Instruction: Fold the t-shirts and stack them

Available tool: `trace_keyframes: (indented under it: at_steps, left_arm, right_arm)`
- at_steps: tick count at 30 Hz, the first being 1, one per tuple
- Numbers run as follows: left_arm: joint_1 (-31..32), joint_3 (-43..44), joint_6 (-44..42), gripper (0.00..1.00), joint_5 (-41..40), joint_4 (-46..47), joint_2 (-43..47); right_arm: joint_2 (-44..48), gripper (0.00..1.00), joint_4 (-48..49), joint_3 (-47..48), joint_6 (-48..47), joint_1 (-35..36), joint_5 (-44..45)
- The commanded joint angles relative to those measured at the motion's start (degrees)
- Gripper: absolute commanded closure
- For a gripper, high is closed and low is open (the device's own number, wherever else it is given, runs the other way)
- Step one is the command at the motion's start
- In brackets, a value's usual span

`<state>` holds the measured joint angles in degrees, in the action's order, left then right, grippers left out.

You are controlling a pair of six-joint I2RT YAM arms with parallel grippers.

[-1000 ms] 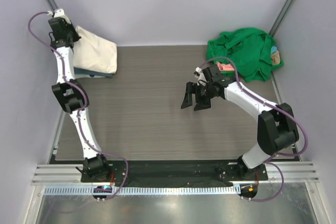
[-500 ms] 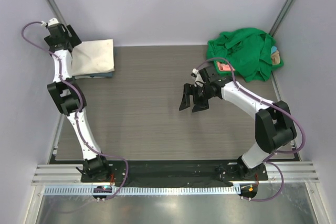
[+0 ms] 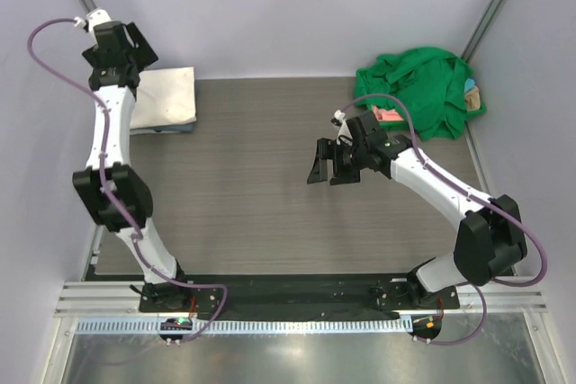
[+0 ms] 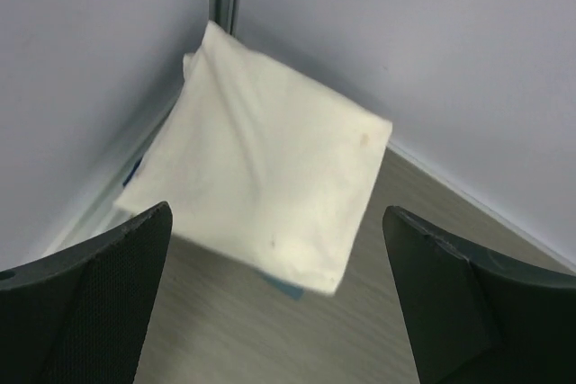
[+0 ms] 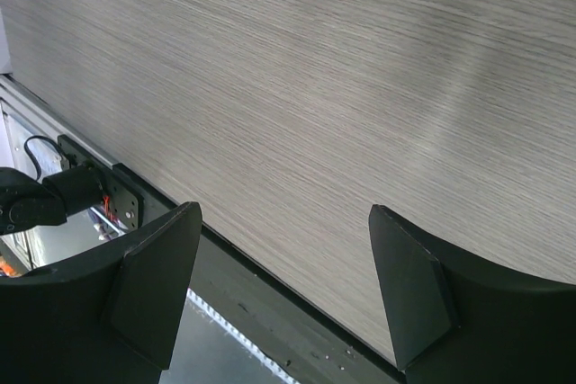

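T-shirts [image 3: 418, 87] at both far corners of grey wood-grain desk [image 3: 252, 204]. Mid-frame right, right gripper [image 5: 283, 211] spread wide, grasping nothing, above bare desk. Upper left, left gripper [image 4: 277, 213] released, hovering over folded cream-white t-shirt [image 3: 168, 96] stacked on slate-blue one [image 3: 173, 129]. Upper right, crumpled bright green t-shirt heap [image 3: 423, 78], pink one [image 3: 387, 115] at its edge.

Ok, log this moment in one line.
left tool: open, clear of folded cream t-shirt | right tool: open, empty, over table | green t-shirt: crumpled, far right
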<state>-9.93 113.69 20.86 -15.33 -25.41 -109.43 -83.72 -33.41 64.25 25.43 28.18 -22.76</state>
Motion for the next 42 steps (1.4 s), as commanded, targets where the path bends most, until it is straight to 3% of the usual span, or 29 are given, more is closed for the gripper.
trace_keyframes:
  at_steps: [1,6,10,14,17,23,29,42]
  left_arm:
    - [-1.2,-8.5,7.4,0.0,3.2,-6.5,11.4]
    - [-0.9,-22.9,8.0,0.0,11.9,-10.7,28.8]
    - [-0.9,-41.6,7.9,0.0,19.2,-11.9,43.1]
    - [-0.9,-57.3,9.0,0.0,23.2,-7.7,55.5]
    - [-0.9,-63.0,8.5,0.0,23.3,-9.1,62.4]
    - [-0.9,-70.9,6.4,0.0,22.1,-10.3,71.1]
    - [-0.4,-71.4,6.9,0.0,25.6,-8.2,71.0]
    - [1.0,-70.6,7.4,0.0,29.0,-9.1,68.9]
  right_arm:
    - [3.2,0.19,4.2,-2.4,2.4,1.2,1.2]
    - [4.1,0.2,8.1,-4.6,4.3,3.4,0.5]
    - [5.4,0.2,9.1,-4.8,5.0,6.1,1.9]
    - [7.7,0.19,9.9,-5.8,7.3,8.2,5.1]
    - [9.5,0.19,10.0,-7.2,8.8,9.2,7.8]
    - [15.2,0.19,10.1,-12.1,12.6,9.7,12.6]
    - [16.0,0.18,10.1,-14.4,14.7,9.8,18.2]
    - [2.5,0.17,16.0,-10.1,15.9,9.8,17.7]
